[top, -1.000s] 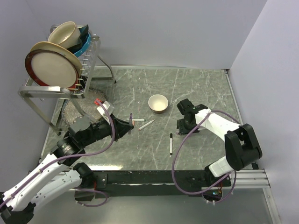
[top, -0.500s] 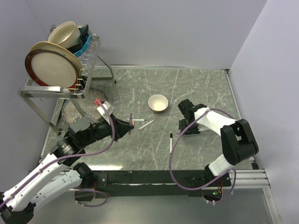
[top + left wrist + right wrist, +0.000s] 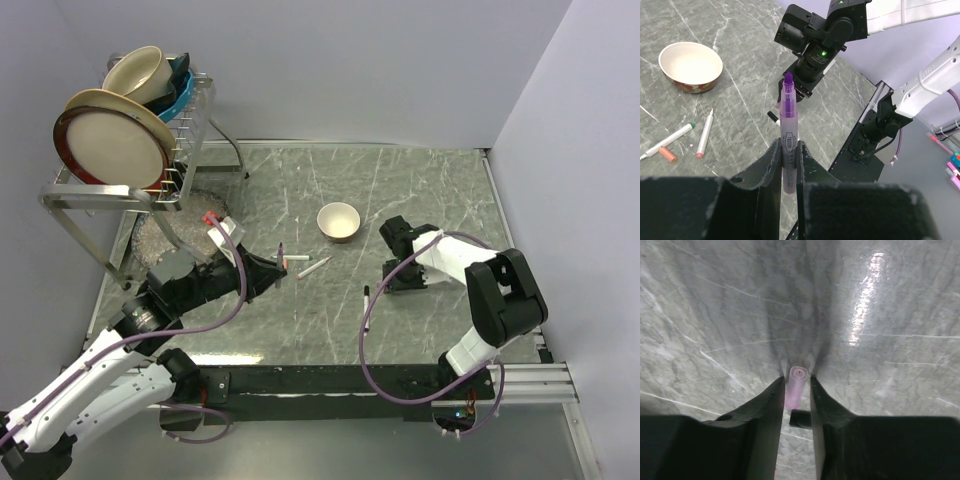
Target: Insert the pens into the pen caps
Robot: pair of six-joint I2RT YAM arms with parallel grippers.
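Right fingers shifted slightly | gripping pink cap | purple pen unmoved

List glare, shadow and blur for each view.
Right wrist view: a glare streak on the marble table, dark shadow ahead of the right claw, pink cap crisp. Left wrist view: left claw dark and soft, purple pen sharp. Top external view: evenly lit but for a glare patch on the table's front edge.

Robot lab cell: bare white walls, metal-framed table.
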